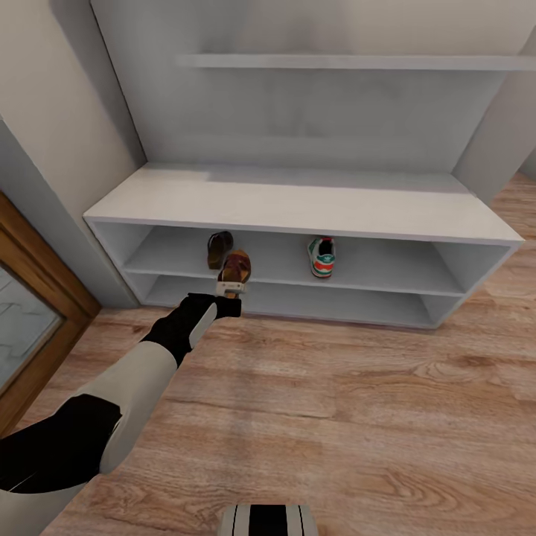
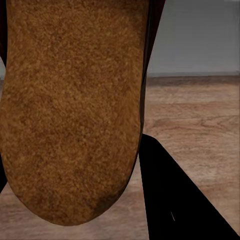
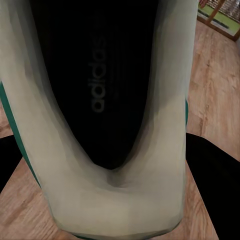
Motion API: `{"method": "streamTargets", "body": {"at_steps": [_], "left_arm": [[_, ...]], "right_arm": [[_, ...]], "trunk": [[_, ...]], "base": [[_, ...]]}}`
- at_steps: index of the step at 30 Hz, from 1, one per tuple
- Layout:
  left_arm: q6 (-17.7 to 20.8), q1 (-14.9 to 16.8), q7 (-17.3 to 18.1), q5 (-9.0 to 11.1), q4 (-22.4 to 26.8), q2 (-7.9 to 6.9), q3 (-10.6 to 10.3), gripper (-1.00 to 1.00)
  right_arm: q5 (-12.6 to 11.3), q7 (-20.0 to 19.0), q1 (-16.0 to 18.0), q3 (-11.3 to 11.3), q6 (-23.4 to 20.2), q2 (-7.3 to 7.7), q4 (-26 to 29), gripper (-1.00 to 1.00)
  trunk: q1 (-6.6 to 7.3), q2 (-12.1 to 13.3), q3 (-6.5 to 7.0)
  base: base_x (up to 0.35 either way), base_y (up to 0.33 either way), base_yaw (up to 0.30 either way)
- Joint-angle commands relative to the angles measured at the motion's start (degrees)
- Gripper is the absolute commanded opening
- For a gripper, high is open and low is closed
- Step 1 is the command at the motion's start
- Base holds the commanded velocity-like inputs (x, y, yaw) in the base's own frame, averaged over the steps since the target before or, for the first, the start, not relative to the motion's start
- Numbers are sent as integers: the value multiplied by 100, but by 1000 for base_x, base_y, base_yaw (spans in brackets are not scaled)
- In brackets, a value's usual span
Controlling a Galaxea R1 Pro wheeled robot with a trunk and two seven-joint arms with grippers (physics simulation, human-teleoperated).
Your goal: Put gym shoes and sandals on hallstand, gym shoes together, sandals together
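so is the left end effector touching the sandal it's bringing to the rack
Touching. The head view shows the left end effector clamped on the sandal at its heel end; the left wrist view has its sole pressed against a finger.

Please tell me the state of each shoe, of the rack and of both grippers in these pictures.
Sandal on the rack: lying on the upper shelf, at its left part.
Held sandal: in the left gripper, at the shelf's front edge, beside the first sandal.
Gym shoe on the rack: standing on the upper shelf, apart from the sandals.
Second gym shoe: held in the right gripper, above the floor.
Rack: top bare.
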State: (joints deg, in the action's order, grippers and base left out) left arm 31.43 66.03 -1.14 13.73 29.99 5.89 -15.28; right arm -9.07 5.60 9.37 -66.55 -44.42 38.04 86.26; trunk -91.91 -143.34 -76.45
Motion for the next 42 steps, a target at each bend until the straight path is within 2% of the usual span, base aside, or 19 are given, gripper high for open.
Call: {"method": "streamTargets", "body": {"at_steps": [1,6,14,33,42], "left_arm": [[25,1,-1,18,7,-2,-20,-100],[22,-34,7,28,7,0,-23,-100],[-87,-386,8,33,7,0,-22,-100],[-105,-425,0,7,7,0,-22,-100],[-642,-522,0,7,7,5,-31,-100]], "right_arm": [[-60,58,3,2,-23,2,5,-100],[-60,57,3,2,-23,2,5,-100],[-60,56,3,10,-23,-14,6,-100],[-60,63,3,10,-23,-16,5,-100],[-60,62,3,10,-23,-16,5,-100]], "trunk": [[1,-2,-4],[1,-2,-4],[1,-2,-4],[1,-2,-4],[1,-2,-4]], "base": [[34,0,0],[9,0,0],[5,0,0],[199,0,0],[32,0,0]]}}
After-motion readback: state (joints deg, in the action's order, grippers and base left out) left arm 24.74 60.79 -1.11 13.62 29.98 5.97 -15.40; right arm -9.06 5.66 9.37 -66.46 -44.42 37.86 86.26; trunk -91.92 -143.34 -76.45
